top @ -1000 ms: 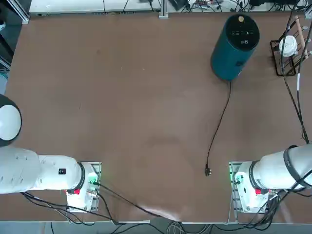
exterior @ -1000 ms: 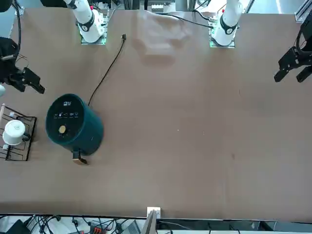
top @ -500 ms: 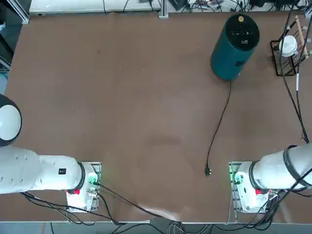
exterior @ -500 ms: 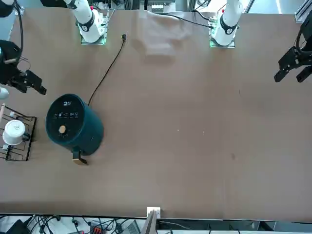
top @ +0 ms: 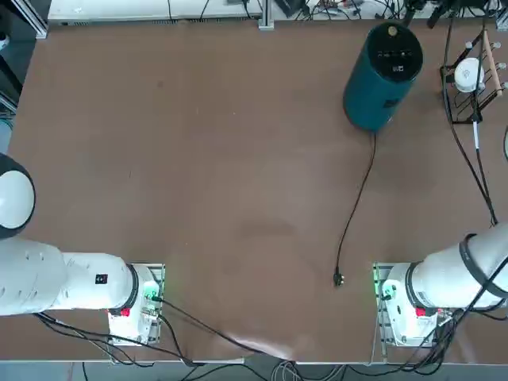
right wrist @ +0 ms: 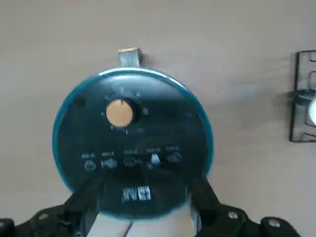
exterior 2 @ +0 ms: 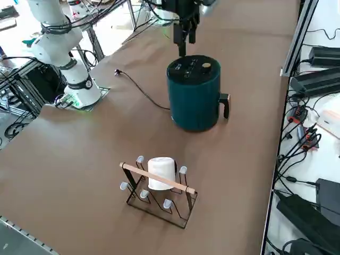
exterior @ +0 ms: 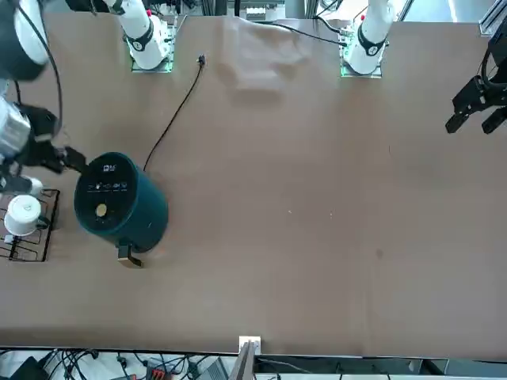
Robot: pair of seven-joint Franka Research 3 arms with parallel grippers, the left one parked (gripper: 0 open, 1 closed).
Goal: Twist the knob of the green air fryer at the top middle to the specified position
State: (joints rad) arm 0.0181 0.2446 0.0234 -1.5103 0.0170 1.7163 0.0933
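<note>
On top of the fryer, near its handle, sits the small round knob. The right arm's jaws are wide open and hold nothing. The knob is farther out from the robot than they are, so they likely must reach out, then down.

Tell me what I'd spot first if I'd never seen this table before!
Your eye would probably jump to the big green fryer, standing on the brown table with a round tan knob on its black top. Next might come the robot's open right fingers, hanging over that top, and then the white cup on the black rack beside the fryer.
</note>
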